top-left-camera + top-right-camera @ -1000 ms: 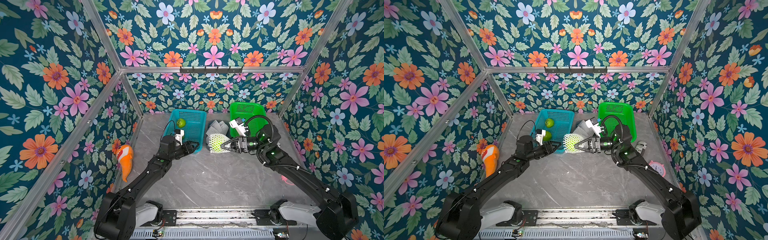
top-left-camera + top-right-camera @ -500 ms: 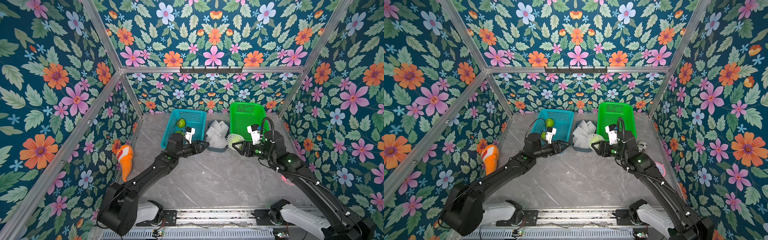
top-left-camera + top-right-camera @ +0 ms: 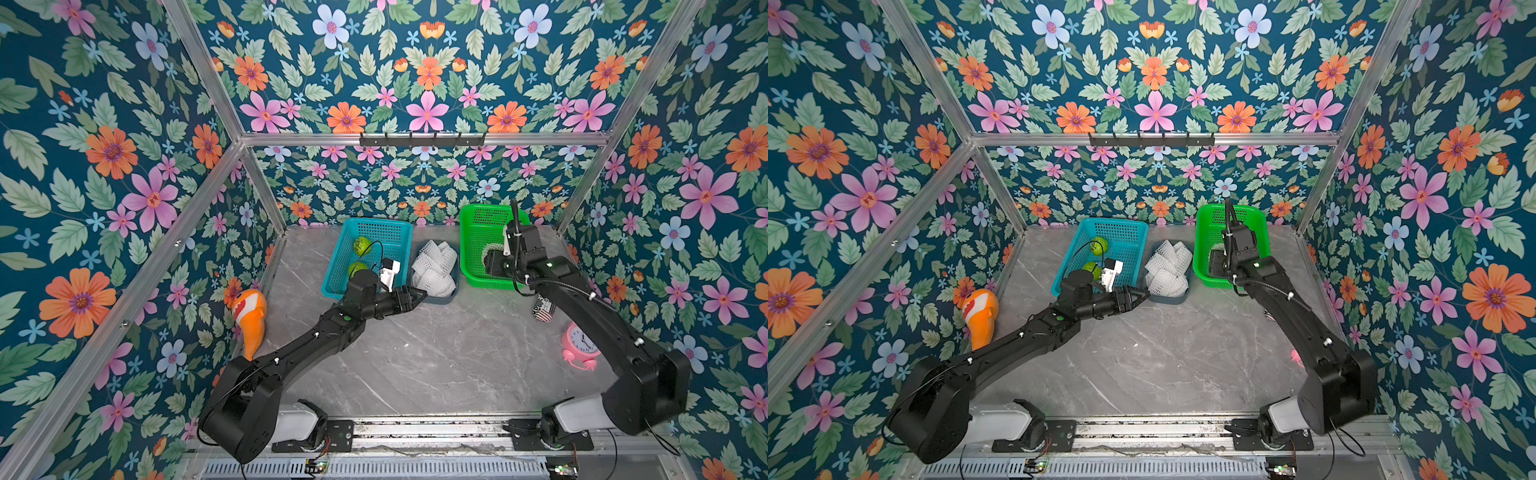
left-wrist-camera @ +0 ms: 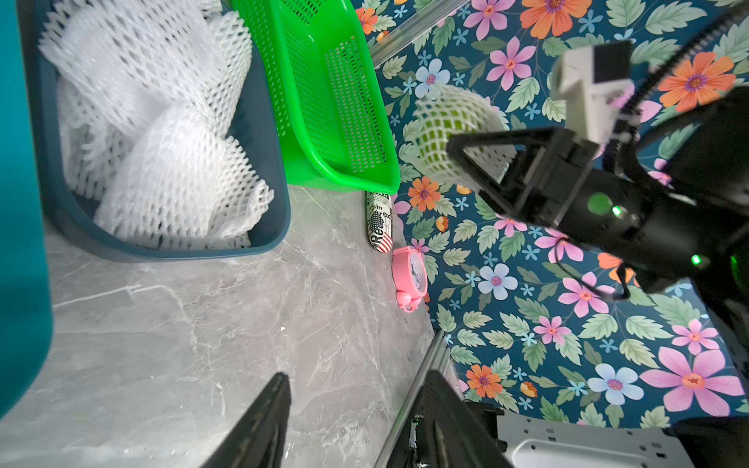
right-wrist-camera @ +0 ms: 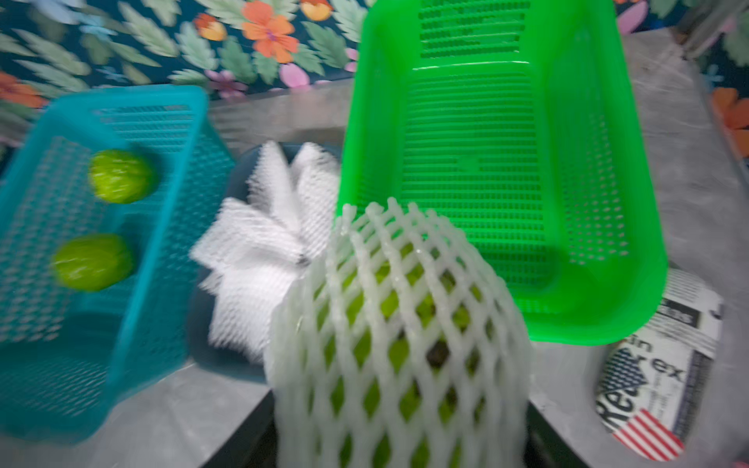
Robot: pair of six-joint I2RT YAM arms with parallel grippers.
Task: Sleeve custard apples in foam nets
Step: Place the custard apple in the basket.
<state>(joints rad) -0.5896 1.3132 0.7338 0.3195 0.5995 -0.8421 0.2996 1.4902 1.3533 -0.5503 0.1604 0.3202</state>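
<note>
My right gripper (image 5: 397, 445) is shut on a custard apple in a white foam net (image 5: 397, 344) and holds it above the near end of the green basket (image 3: 478, 232); the left wrist view shows this netted fruit (image 4: 450, 133) between the black fingers. Two bare custard apples (image 3: 362, 245) (image 3: 357, 268) lie in the teal basket (image 3: 374, 232). Loose foam nets (image 3: 434, 266) fill a dark tray between the baskets. My left gripper (image 4: 358, 377) is open and empty, low over the table by the tray's front edge (image 3: 419, 295).
A printed can (image 3: 544, 309) lies on the table just in front of the green basket, and a pink alarm clock (image 3: 579, 345) stands near the right wall. An orange fish toy (image 3: 249, 311) leans at the left wall.
My right arm has carried the netted custard apple rightward from beside the tray to above the green basket. My left gripper has moved right, from the teal basket towards the tray of nets.
</note>
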